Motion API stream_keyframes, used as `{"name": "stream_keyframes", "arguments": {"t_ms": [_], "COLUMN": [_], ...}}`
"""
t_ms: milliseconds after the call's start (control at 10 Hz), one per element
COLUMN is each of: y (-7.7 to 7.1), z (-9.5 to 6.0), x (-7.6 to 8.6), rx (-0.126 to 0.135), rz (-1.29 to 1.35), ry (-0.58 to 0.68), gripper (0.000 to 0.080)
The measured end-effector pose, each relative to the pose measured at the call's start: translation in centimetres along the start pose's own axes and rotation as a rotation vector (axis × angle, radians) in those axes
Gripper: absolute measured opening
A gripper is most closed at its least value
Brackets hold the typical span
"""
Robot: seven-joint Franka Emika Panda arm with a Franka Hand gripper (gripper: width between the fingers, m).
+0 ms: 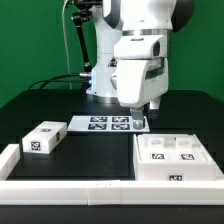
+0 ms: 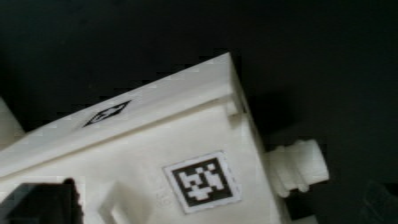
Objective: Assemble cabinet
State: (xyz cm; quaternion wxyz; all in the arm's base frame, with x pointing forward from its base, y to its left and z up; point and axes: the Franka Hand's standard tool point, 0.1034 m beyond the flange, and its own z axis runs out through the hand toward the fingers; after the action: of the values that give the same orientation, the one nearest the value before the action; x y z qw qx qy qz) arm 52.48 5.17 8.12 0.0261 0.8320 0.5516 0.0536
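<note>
Cabinet [image 1: 175,162] boxy, smooth white plastic, tagged; block [image 1: 42,139] well apart on black table [image 1: 30,105]; gripper [image 1: 141,118] open

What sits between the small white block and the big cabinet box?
Nothing: in the exterior view only bare black table separates the block from the cabinet. The marker board lies farther back than that gap.

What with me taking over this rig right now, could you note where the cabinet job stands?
The gripper hangs low beside the marker board, near the cabinet; it is open, and nothing is seen in it.
The cabinet lies at the exterior view's right.
One block lies loose at the exterior view's left, apart from the cabinet.
Done: both doors fitted in the cabinet.
Left: screw the block onto the cabinet.
</note>
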Motion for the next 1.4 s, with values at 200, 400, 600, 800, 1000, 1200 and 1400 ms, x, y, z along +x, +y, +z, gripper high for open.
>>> {"name": "stream_keyframes", "arguments": {"t_ms": [200,400,600,800,1000,1200,1400], "y": [0.1,-0.2,-1.3,-1.7,-1.9,-2.3,-2.4], "z": [0.0,-0.1,0.1,1.0,0.9,1.1,1.1], "x": [0.0,0.7,1.6,1.0,1.5,1.4,1.5], "rx": [0.0,-0.012,-0.025,0.005,0.02,0.038,0.044], "rz": [0.022,0.204,0.44,0.599,0.755,0.904,1.045], "ry": [0.001,0.013,0.037,0.039,0.048,0.034,0.027], "gripper": [0.0797,0.0797,0.0797,0.0797,0.0797,0.0797,0.0797]}}
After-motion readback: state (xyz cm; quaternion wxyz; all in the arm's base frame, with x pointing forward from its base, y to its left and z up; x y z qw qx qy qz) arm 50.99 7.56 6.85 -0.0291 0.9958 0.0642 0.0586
